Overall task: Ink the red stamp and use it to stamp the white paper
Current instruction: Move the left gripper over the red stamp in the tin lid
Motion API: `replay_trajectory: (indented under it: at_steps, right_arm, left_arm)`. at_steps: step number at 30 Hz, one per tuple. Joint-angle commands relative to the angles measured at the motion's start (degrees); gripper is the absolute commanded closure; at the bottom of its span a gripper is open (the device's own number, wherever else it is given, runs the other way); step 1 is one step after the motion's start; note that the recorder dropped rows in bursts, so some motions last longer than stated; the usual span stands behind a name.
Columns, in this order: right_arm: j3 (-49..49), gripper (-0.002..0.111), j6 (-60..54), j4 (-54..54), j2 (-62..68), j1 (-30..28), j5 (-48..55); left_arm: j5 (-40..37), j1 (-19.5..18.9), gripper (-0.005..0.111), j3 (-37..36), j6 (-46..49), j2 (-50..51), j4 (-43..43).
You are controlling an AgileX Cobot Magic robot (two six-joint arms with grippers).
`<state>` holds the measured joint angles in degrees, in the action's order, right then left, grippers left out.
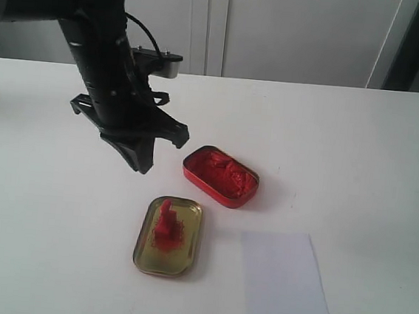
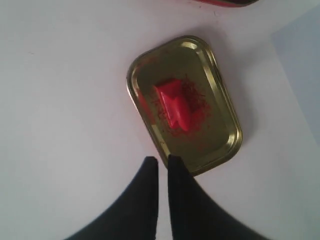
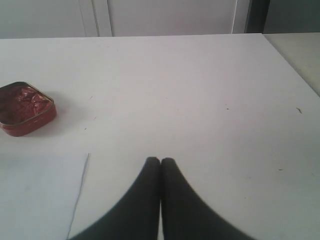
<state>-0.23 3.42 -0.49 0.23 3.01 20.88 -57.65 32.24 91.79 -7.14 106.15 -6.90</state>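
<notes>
The red stamp [image 1: 164, 223] [image 2: 175, 102] stands on its base in the gold tin lid [image 1: 185, 257] [image 2: 220, 131], amid red smudges. My left gripper [image 1: 143, 167] [image 2: 162, 159] hangs above the table by the lid's left side, shut but for a thin slit, holding nothing. The white paper [image 1: 285, 279] [image 3: 35, 195] [image 2: 300, 75] lies flat to the right of the lid, with no print visible. My right gripper [image 3: 160, 160] is shut and empty over bare table to the right of the paper; the exterior view does not show it.
The red tin of ink paste [image 1: 220, 174] [image 3: 25, 107] sits open just behind the lid and paper. The white table's right edge [image 3: 292, 65] shows in the right wrist view, with pale cabinet doors [image 1: 296, 32] behind the table.
</notes>
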Motion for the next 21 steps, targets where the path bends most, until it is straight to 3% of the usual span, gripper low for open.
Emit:
replay_trajectory:
  at_steps: [1, 11, 21]
  right_arm:
    - [0.23, 0.108, 0.14, -0.57, -0.23, -0.32, -0.81]
    - [0.23, 0.108, 0.14, -0.57, -0.23, -0.32, -0.81]
    - [0.23, 0.108, 0.14, -0.57, -0.23, -0.32, -0.81]
  left_arm:
    - [-2.07, 1.61, 0.086, 1.56, -0.84, 2.30, 0.13]
    - [-1.56, 2.37, 0.051, 1.56, -1.08, 5.45, -0.92]
    - [0.10, 2.50, 0.048, 1.56, -0.49, 8.66, -3.19]
